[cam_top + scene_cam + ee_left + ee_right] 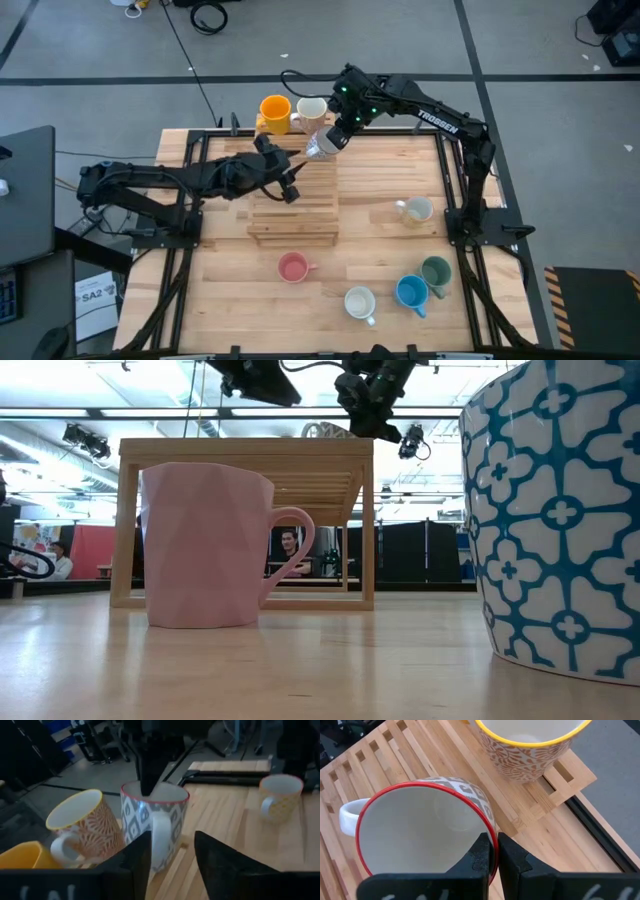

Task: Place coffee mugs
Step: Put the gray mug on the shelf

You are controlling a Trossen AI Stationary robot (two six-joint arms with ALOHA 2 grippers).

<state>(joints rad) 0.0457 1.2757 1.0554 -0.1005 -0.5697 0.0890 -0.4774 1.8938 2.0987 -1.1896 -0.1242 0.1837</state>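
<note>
A grey-patterned coffee mug with a red rim (152, 817) is over the far edge of the slatted wooden rack (293, 215). My right gripper (496, 845) is shut on it. My left gripper (172, 857) is open at the mug's near-left side, with its fingers on either side of the white handle (161, 837). An orange mug (275, 113) and an orange-patterned mug (82, 822) stand side by side at the rack's far end. The pink (292, 267), cream (360, 302), blue (411, 292) and dark green (436, 271) mugs stand on the near table. My right gripper pinches the mug's red rim (489, 827), one finger inside the cup and one outside, on the side opposite the handle. The fingers slant down from the far right. The mug is upright, mouth up. My left finger hides its base, so whether it rests on the rack does not show.
A white mug with yellow pattern (415, 210) stands on the table right of the rack. In the low view the pink mug (205, 545) and the blue-patterned one (560, 510) fill the foreground. People sit in the room beyond the rack.
</note>
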